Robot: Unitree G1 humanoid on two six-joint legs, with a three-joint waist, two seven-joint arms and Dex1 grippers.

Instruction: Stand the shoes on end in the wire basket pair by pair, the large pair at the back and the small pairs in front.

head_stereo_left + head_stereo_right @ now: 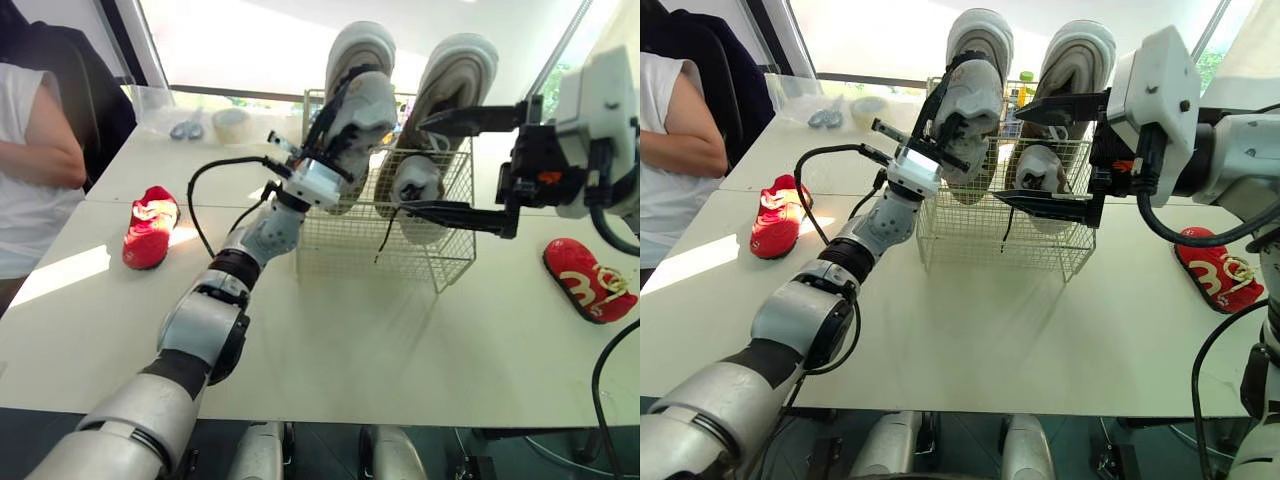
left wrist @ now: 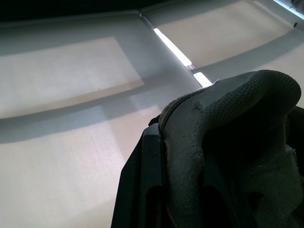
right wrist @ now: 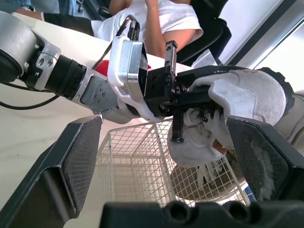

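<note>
A large grey-white shoe (image 1: 360,90) stands on end with its lower end inside the left part of the wire basket (image 1: 420,255). My left gripper (image 1: 335,130) is shut on the collar of a smaller grey-white shoe in front of it; the same shoe (image 2: 213,142) presses against one finger (image 2: 142,190). The second large shoe (image 1: 445,110) stands upright in the basket's right part. My right gripper (image 1: 415,165) hangs open in front of that shoe, touching nothing, its pads (image 3: 78,161) wide apart. One small red shoe (image 1: 150,227) lies on the table to the left, another red shoe (image 1: 590,280) to the right.
A person in a white shirt (image 1: 30,150) sits at the table's left end. A tape roll (image 1: 232,122) and a small grey item (image 1: 186,128) lie at the back left. A black cable (image 1: 200,200) loops from my left wrist.
</note>
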